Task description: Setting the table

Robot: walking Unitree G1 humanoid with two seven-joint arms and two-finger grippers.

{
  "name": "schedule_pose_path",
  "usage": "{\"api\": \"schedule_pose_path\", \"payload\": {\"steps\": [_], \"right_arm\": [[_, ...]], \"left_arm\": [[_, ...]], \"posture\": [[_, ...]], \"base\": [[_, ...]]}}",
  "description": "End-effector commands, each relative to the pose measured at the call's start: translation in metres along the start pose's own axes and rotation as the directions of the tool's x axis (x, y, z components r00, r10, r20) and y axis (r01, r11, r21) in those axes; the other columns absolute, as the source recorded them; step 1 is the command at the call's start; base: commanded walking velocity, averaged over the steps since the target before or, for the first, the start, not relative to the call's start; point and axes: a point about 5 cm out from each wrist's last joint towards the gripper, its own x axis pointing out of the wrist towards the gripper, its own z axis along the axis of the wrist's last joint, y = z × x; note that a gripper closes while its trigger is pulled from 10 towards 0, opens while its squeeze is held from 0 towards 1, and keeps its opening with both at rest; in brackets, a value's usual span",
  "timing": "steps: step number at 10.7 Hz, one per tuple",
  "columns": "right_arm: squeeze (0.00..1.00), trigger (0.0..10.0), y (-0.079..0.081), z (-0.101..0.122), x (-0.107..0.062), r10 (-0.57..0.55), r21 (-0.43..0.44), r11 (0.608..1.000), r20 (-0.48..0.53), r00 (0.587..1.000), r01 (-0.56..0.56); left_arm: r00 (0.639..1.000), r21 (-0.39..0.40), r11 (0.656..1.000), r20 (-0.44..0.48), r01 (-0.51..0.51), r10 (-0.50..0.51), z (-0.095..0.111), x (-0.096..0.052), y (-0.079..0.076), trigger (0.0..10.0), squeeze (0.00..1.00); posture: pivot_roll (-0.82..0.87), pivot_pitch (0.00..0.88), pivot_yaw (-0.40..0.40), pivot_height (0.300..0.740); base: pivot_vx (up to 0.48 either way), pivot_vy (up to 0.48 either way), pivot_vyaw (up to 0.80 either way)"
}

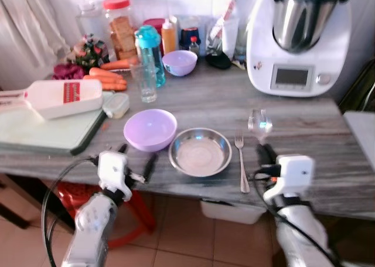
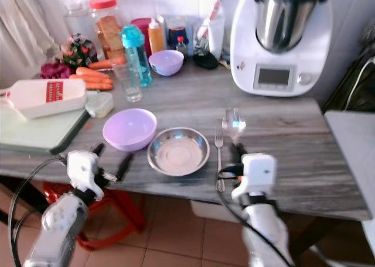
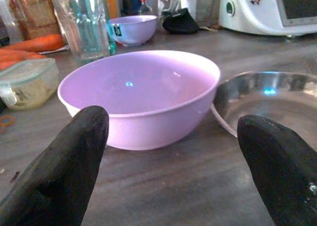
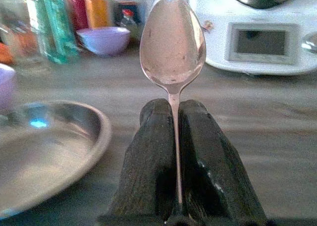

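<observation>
A spoon point(image 4: 172, 40) is clamped between the closed fingers of the right gripper point(image 1: 267, 154), just right of the fork point(image 1: 241, 161) beside the steel plate point(image 1: 200, 152). The left gripper point(image 1: 136, 159) is held wide open at the table edge point(image 1: 176, 188), before the purple bowl point(image 1: 150, 129).

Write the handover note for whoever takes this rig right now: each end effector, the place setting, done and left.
Right end effector: shut on the spoon, bowl pointing up, above the counter right of the fork.
Left end effector: open, empty, low in front of the lilac bowl.
Laid: steel plate at the counter edge, lilac bowl to its left, fork to its right.
Left: set the spoon down by the fork; drinking glass stands further back.
</observation>
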Motion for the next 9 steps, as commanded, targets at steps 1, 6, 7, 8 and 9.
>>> {"api": "schedule_pose_path", "payload": {"steps": [1,6,7,8,9], "right_arm": [[0.0,10.0,0.0,0.002,0.0,-0.02,0.012,1.0,0.005,1.0,0.02],[0.0,10.0,-0.021,-0.01,0.006,-0.151,0.067,0.985,-0.096,0.984,0.158],[0.0,10.0,-0.025,-0.011,0.013,-0.168,0.088,0.98,-0.13,0.977,0.18],[0.0,10.0,-0.027,-0.012,0.016,-0.174,0.093,0.978,-0.139,0.975,0.188],[0.0,10.0,-0.031,-0.01,0.026,-0.188,0.083,0.976,-0.153,0.97,0.202]], "left_arm": [[1.0,0.031,1.0,0.011,0.004,-0.005,0.004,-0.009,0.007,10.0,0.0],[0.967,-0.048,0.968,-0.064,0.246,-0.248,-0.006,-0.029,-0.006,10.0,0.0],[0.943,-0.074,0.945,-0.071,0.319,-0.324,-0.008,-0.032,-0.011,10.0,0.0],[0.935,-0.08,0.937,-0.079,0.34,-0.346,-0.011,-0.034,-0.011,10.0,0.0],[0.915,-0.097,0.919,-0.101,0.382,-0.391,-0.021,-0.04,-0.009,10.0,0.0]], "posture": [[-0.01,0.0,0.064,0.74],[-0.01,0.005,0.06,0.74],[-0.01,0.016,0.053,0.74],[-0.01,0.016,0.053,0.74],[-0.02,0.027,0.047,0.74]], "base": [[0.0,0.0,0.0],[0.0,0.0,0.0],[0.0,0.0,0.0],[0.0,0.0,0.0],[0.0,0.0,0.0]]}}
